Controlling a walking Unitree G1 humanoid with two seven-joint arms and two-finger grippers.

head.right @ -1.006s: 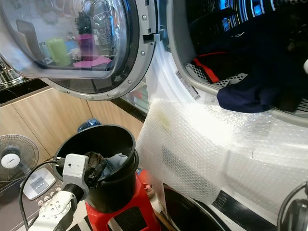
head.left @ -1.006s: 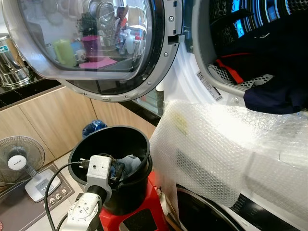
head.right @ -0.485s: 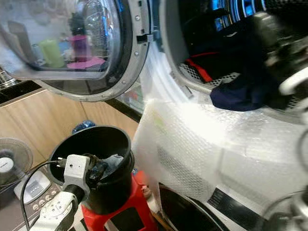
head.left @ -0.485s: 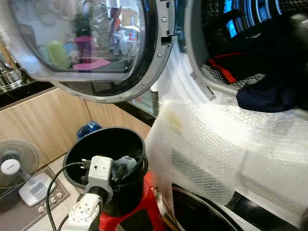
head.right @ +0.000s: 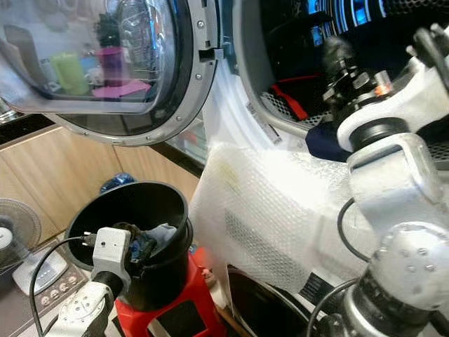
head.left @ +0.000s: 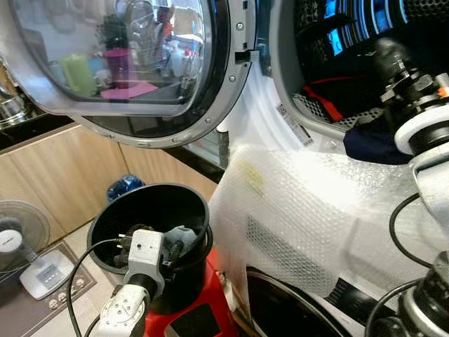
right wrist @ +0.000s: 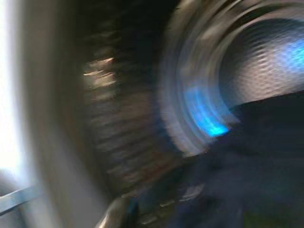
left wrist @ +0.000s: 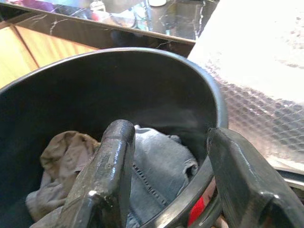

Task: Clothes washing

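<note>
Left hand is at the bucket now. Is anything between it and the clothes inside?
Partly: the bucket's rim sits between the left hand's two fingers, one inside and one outside. The inner finger is just above the jeans, with nothing visible between.

sticker on the washer door rim (head.left: 286,112): i see a small white label with dark marks, too small for me to read.
fan hub (head.left: 8,241): a round badge with dark marks, too blurred for me to read.
panel under the bubble wrap (head.left: 280,249): a dark patch showing through, no letters i can make out.
drum through my right wrist view: blurred, nothing legible.
</note>
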